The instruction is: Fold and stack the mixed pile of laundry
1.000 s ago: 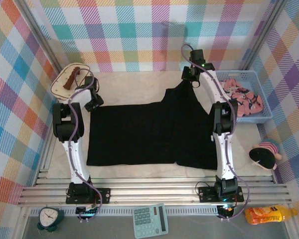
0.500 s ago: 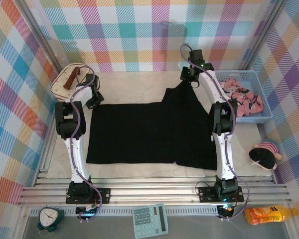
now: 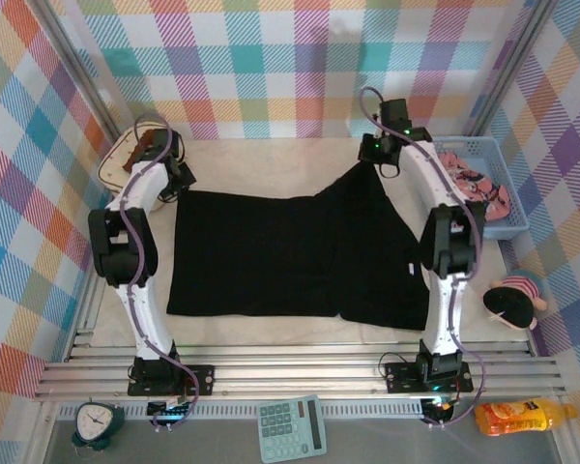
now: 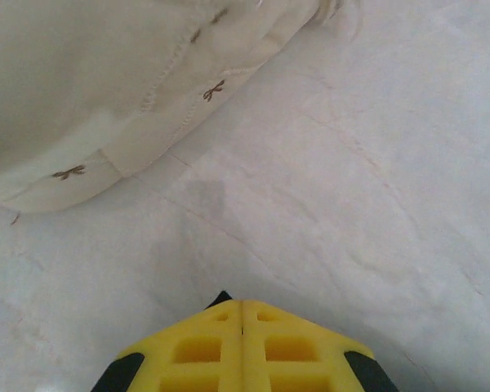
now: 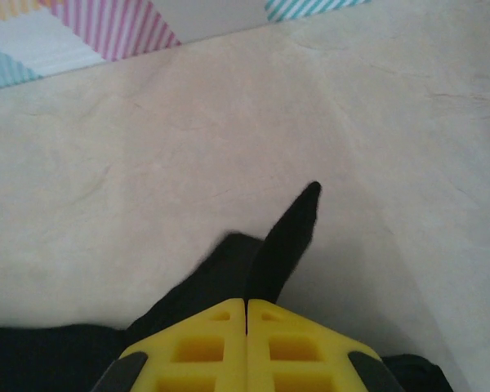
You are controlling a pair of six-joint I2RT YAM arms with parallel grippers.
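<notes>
Right wrist view: right gripper (image 5: 246,304) pinched closed on a raised corner of black shirt (image 5: 286,229), toward the table's (image 5: 147,122) far edge. Top external: rest of shirt spread across table's middle; pink garment (image 3: 464,184) in basket (image 3: 507,228) at right edge. Left wrist: left gripper (image 4: 242,306) closed on another corner of the shirt, beside cream bag (image 4: 82,82) at far-left corner.

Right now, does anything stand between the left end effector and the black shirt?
Nothing visible does. The left end effector is closed on the black shirt's far-left corner; the cream bag lies beyond it.
</notes>
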